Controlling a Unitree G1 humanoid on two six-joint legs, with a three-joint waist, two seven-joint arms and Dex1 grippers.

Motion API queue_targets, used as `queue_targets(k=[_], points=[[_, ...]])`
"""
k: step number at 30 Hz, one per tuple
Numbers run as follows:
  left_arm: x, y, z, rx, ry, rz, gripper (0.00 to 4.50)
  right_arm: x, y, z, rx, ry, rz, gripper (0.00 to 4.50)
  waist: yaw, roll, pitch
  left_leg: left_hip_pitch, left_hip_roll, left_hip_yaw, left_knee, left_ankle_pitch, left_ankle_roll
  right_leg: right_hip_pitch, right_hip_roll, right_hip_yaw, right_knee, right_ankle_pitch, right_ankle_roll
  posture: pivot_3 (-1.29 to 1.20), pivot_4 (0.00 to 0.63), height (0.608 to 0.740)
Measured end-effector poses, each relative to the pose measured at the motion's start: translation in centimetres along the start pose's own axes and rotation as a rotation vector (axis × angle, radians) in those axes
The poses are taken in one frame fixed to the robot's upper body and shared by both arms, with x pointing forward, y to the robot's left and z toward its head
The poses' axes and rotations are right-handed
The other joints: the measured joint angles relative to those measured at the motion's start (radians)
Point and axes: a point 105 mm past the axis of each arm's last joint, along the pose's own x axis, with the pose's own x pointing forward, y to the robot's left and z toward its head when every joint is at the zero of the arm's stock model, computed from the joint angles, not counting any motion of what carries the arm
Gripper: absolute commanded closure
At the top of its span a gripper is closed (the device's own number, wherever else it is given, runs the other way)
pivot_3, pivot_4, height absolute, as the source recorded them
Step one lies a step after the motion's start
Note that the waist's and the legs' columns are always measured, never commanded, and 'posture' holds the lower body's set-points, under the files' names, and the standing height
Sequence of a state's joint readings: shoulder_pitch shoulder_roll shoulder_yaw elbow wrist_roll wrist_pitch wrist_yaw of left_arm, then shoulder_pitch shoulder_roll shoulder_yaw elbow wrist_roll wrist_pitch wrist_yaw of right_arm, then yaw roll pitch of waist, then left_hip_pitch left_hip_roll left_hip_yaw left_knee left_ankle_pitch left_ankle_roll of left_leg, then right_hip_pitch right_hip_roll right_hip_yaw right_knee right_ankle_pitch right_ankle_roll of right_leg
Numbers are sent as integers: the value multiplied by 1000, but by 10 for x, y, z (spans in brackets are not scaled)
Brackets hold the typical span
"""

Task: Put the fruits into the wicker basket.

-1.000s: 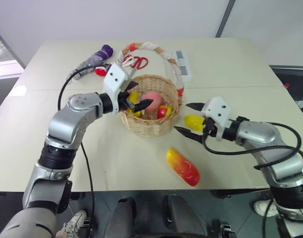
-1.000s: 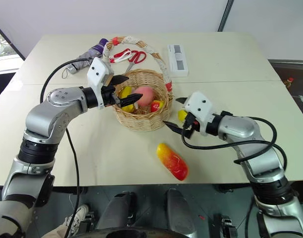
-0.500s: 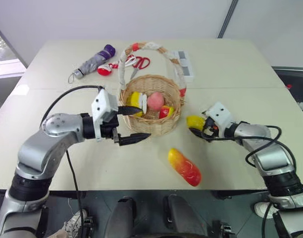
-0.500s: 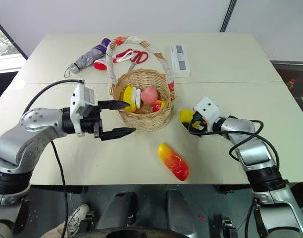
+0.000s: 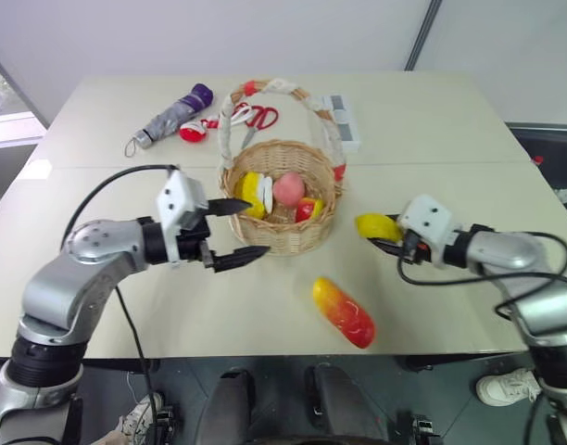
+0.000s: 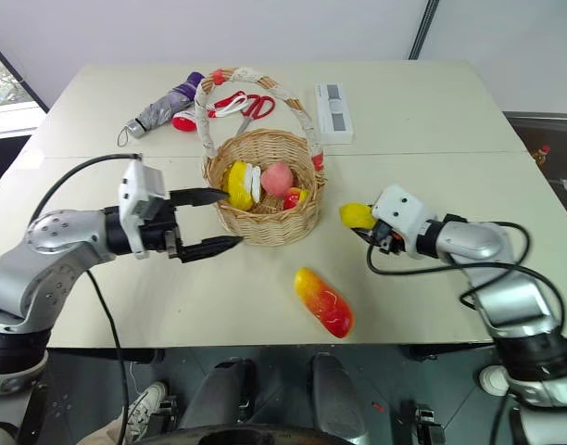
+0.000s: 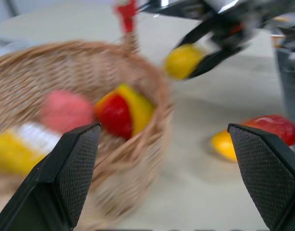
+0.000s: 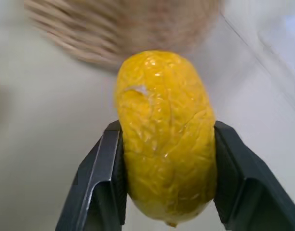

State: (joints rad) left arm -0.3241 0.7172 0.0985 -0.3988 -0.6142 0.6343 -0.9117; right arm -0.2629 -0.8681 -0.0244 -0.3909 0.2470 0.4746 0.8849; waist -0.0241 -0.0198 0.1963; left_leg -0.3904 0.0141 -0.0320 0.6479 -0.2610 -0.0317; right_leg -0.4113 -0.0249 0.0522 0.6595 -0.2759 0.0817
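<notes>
Right wrist view shows the right gripper clamped on the yellow lemon, one black finger pressed against each side of the fruit, with the blurred wall of the wicker basket beyond it. From the left eye view, that lemon sits at centre right of the frame, just to the right of the basket and apart from it. The basket stands at upper centre on the table, its arched handle wrapped in white and red, and it holds a pink peach with some yellow and red fruit pieces around it. The left gripper hangs at centre left with its jaws spread wide and nothing between them, its tips near the basket's left wall. The red-to-yellow mango lies on the table at lower centre, below the basket and between the two grippers. Toward the top of the frame lie a folded umbrella, red-handled scissors and a white power strip.
</notes>
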Motion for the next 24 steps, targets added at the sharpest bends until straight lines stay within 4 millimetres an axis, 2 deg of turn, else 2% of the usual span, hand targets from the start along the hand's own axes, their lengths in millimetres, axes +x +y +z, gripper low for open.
queue_targets(k=[2,5,10,12,15,18,21,24], points=[[-8,8,-4,-21,-10,41,0,0,10,27,-30,-82,62,2658,-3,0,0,1,1,0,0,0,0,1,0,0,0,0,0,0,150,740],[-17,12,-10,-37,-6,75,0,15,13,69,-89,-213,74,2658,-17,0,0,1,1,0,1,0,0,1,0,0,0,0,-1,0,150,740],[-19,14,-8,-35,-23,104,0,69,17,107,-59,-315,33,2658,-20,-1,0,-1,0,0,0,0,-1,-2,-1,0,2,0,-1,0,150,740],[-17,12,-7,-34,-39,118,0,87,13,114,-36,-300,4,2658,-15,-1,0,-3,-1,-1,0,1,-1,-4,-2,0,3,0,-1,0,150,740],[-14,8,-3,-24,-58,130,0,97,11,112,-26,-267,-2,1453,0,-1,-1,-4,-2,-2,0,0,-1,-5,-4,0,2,1,-1,0,150,740],[-11,6,1,-16,-86,141,0,104,11,108,-20,-244,0,10,6,-1,-1,-4,-2,-2,0,0,-1,-5,-4,0,2,1,-1,0,150,740],[-8,4,4,-22,-106,141,0,100,12,111,-37,-265,11,10,6,-1,-1,-4,-2,-2,0,0,-1,-6,-4,0,3,1,-1,0,150,740],[-6,1,4,-28,-114,132,0,75,10,116,-41,-323,40,10,7,-1,0,-5,-2,-2,0,0,-1,-5,-4,0,3,1,-1,0,150,740]])
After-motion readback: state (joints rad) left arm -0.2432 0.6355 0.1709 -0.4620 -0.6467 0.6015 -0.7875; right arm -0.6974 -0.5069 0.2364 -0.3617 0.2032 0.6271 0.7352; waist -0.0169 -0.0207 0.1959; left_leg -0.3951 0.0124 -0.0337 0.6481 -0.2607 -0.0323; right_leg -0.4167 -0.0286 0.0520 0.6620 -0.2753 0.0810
